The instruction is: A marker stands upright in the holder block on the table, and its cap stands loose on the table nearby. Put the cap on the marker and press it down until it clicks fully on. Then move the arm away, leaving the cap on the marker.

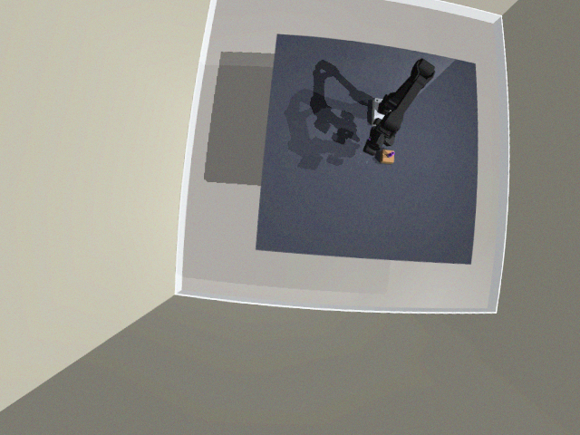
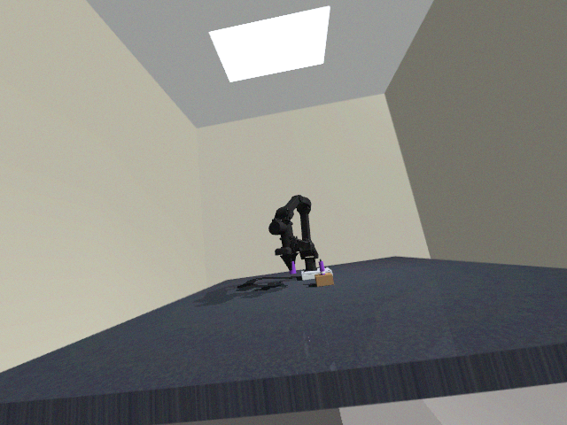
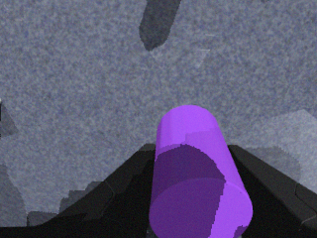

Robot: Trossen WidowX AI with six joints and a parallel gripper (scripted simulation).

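My gripper (image 2: pixel 292 266) (image 3: pixel 190 154) is shut on the purple cap (image 2: pixel 293 268) (image 3: pixel 190 198), with one dark finger on each side of it. The cap is upright and raised above the table. In the exterior view it hangs left of the marker; in the top view the arm mostly hides it. The purple marker (image 1: pixel 390 154) (image 2: pixel 322 266) stands upright in the orange holder block (image 1: pixel 387 159) (image 2: pixel 324 280), tip up. The cap and the marker are apart. The wrist view does not show the marker or the block.
The white arm base (image 1: pixel 377 110) (image 2: pixel 308 275) stands behind the holder block as the exterior camera sees it. The dark table top (image 1: pixel 355 206) (image 2: pixel 256 343) bears the arm's shadows, and its front edge crosses the bottom of the exterior view.
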